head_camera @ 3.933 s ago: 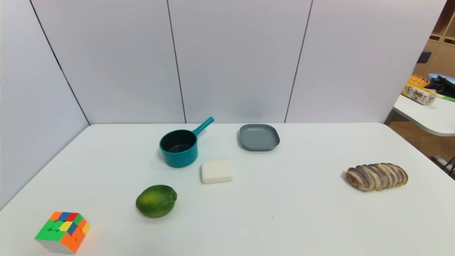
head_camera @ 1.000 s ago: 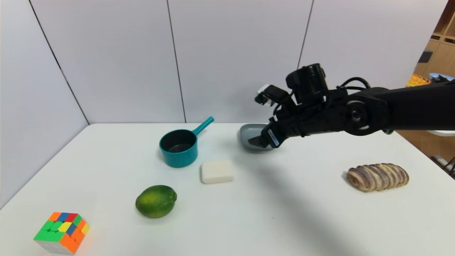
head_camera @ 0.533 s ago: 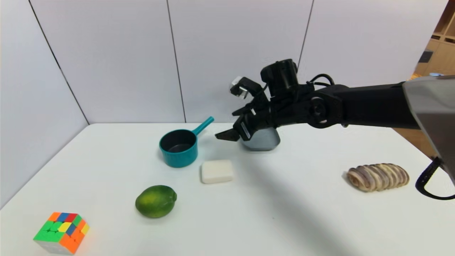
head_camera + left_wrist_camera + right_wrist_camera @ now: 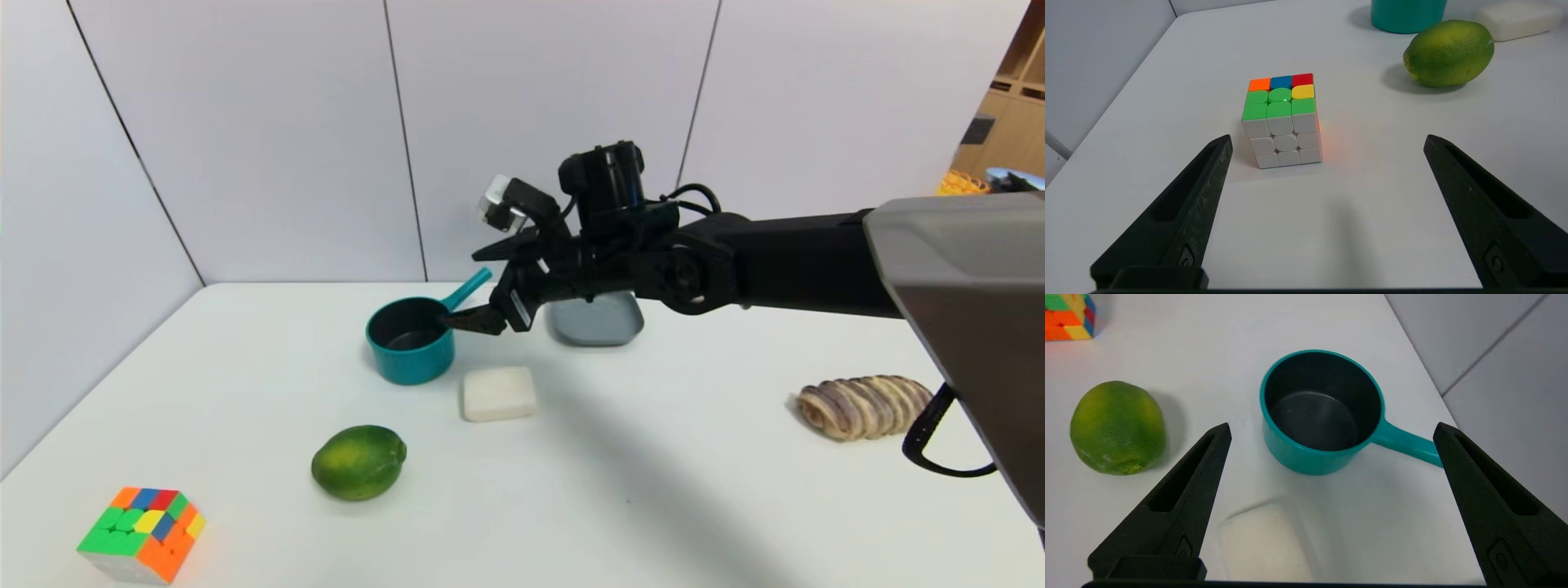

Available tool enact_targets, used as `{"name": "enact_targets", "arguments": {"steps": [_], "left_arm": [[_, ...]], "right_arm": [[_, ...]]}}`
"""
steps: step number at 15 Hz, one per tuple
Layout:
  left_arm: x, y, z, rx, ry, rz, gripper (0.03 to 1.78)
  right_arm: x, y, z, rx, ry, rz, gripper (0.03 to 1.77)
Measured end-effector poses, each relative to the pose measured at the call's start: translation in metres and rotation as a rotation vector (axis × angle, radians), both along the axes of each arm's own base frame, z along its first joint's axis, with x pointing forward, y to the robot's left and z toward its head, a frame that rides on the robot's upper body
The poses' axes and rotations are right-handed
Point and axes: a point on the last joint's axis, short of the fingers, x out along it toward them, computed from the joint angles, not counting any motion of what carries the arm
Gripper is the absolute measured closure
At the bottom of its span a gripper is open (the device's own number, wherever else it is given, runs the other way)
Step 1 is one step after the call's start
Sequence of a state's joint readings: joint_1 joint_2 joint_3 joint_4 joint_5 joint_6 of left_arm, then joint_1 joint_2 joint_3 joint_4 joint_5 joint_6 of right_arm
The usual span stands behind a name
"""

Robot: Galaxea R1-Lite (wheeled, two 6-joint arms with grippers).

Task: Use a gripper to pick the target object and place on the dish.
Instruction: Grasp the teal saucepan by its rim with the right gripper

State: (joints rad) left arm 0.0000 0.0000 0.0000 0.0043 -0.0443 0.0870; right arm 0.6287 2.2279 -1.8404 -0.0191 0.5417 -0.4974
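Observation:
The teal saucepan [image 4: 408, 359] stands at the back of the white table, dark inside showing, its handle [image 4: 472, 286] pointing back and right. The grey dish [image 4: 608, 327] lies to its right, partly hidden behind my right arm. My right gripper [image 4: 461, 290] hovers above the table just right of the pan, by the handle, open and empty. In the right wrist view the saucepan [image 4: 1323, 416] lies ahead of the right gripper [image 4: 1331, 426], the handle reaching toward one fingertip [image 4: 1443, 435]. My left gripper [image 4: 1327, 139] is open over the near left of the table.
A white rounded block [image 4: 499, 393] lies just in front of the pan, under my right wrist. A green lime [image 4: 357, 461] and a colour cube [image 4: 143, 532] sit nearer on the left. A striped bread loaf [image 4: 865, 407] lies at the right. Grey wall panels close off the back.
My right arm has come in from the right and swept left across the dish, bringing its open gripper up to the saucepan's handle. The objects on the table have not moved.

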Motion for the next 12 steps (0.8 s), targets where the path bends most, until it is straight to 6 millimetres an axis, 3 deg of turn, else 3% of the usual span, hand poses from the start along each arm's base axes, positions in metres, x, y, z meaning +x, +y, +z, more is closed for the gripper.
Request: {"name": "enact_targets", "arguments": {"steps": [5, 12], "left_arm": [[0.000, 0.000, 0.000, 0.000, 0.000, 0.000, 0.12], [0.000, 0.000, 0.000, 0.000, 0.000, 0.000, 0.12]], "right_arm": [[0.001, 0.005, -0.013, -0.023, -0.100, 0.206, 0.09], [-0.010, 0.020, -0.019, -0.082, -0.084, 0.265, 0.09]]}}
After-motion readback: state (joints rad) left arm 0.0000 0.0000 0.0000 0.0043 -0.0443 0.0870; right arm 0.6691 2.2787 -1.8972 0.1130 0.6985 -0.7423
